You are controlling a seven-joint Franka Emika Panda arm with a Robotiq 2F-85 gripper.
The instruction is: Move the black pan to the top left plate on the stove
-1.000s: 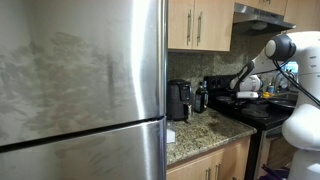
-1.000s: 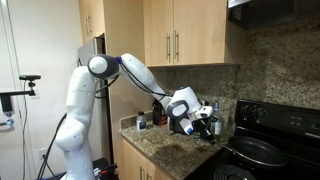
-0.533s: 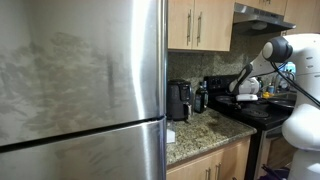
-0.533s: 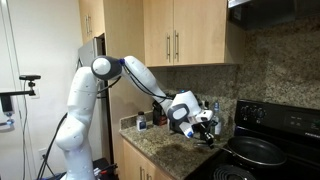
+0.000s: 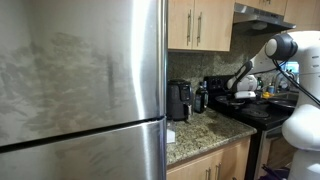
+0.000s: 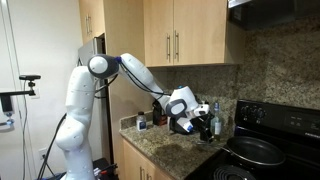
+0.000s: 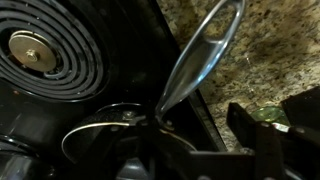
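We start with the one container here, the small round black frying pan. It sits on the flat cooktop of the black kitchen stove, on the side nearest the speckled granite countertop. Its inside reads as plain dark, and we cannot make out any contents.

In the wrist view the pan's rim curves across the bottom. Its long looped metallic handle rises from it and crosses the stove's edge to hang over the granite.

Now the count. We see one pan and one spiral coil burner, up and to the left of the pan in the wrist view. There is one black coffee maker standing on the counter. One big stainless steel refrigerator fills most of an exterior view. Above the counter, the light wooden wall cabinets show two door pulls side by side.

On to the tool. The white arm's Robotiq gripper hangs low at the counter's edge, just beside the stove and close to the pan's handle end. In the wrist view, dark finger parts frame the base of the handle. The jaws stand more than half open, but we cannot tell whether they touch the handle.
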